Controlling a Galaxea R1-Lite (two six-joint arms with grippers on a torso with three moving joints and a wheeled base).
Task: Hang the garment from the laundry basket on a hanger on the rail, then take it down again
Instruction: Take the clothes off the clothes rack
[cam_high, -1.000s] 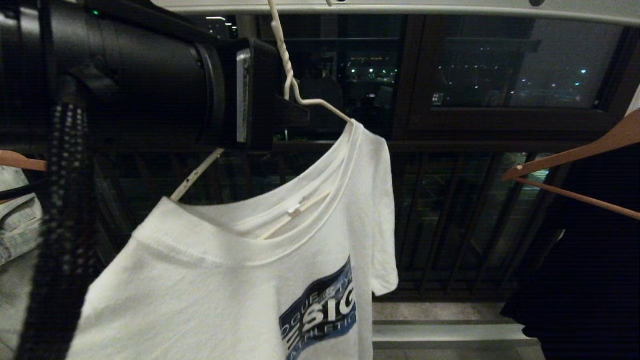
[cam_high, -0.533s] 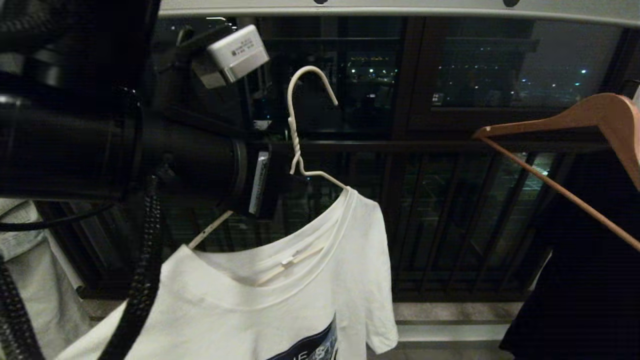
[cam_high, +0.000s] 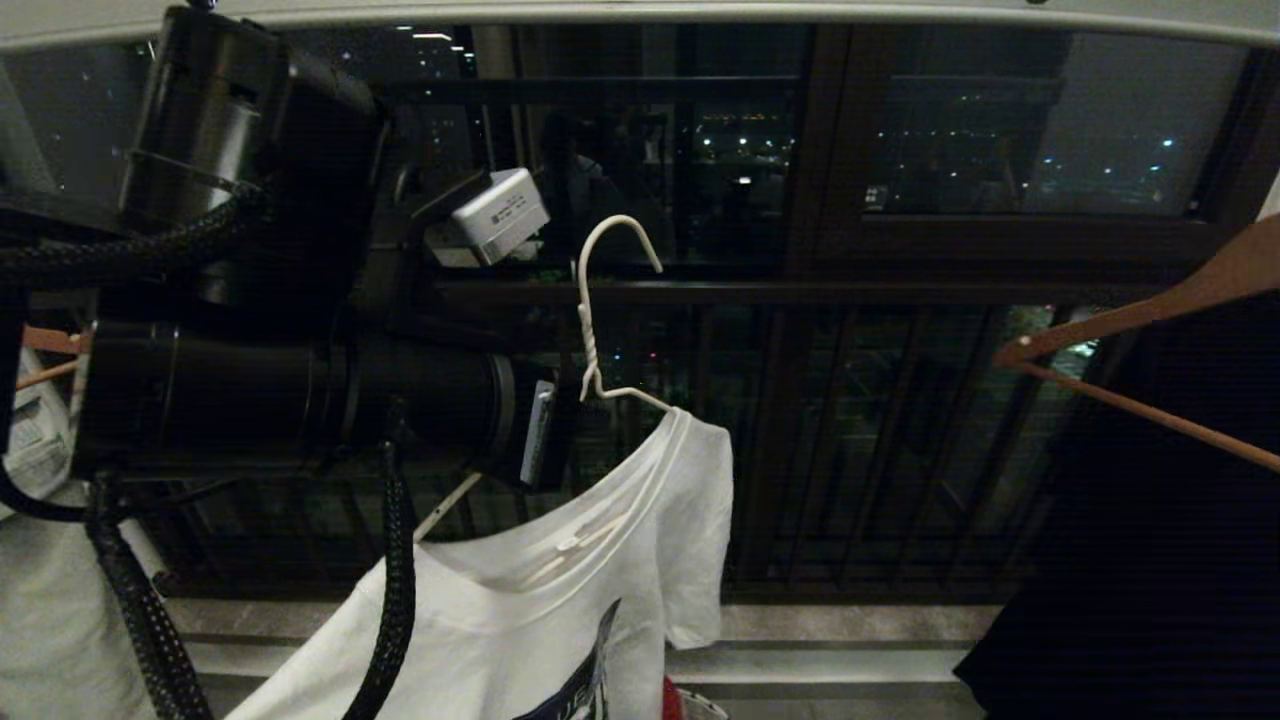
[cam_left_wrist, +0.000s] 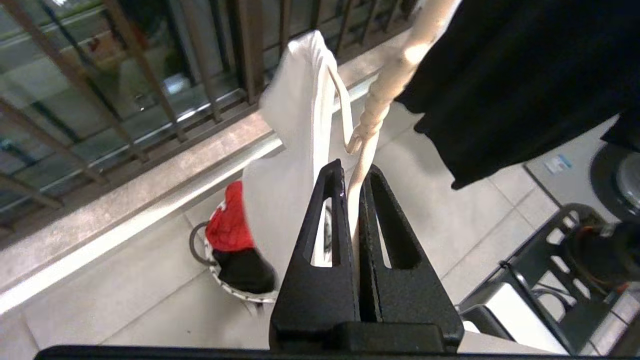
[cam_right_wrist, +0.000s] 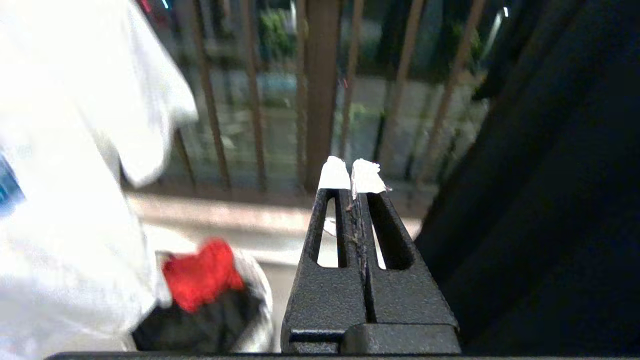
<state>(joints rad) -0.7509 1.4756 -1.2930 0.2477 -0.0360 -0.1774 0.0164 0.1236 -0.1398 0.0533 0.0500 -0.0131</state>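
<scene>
My left tool (cam_left_wrist: 352, 200) is pinching the wire of the hanger (cam_high: 590, 330) just below its twisted neck, with the T-shirt (cam_high: 560, 610) on it. The hook is free, below the rail (cam_high: 700, 12), so I judge I am in the taking-down step. Next I must lower the shirt toward the basket (cam_left_wrist: 227, 287) on the floor, which already holds a red cloth (cam_left_wrist: 227, 227). My right tool (cam_right_wrist: 350, 175) is pressed together, empty. The arm hides one shoulder of the hanger, and the basket is mostly covered.
</scene>
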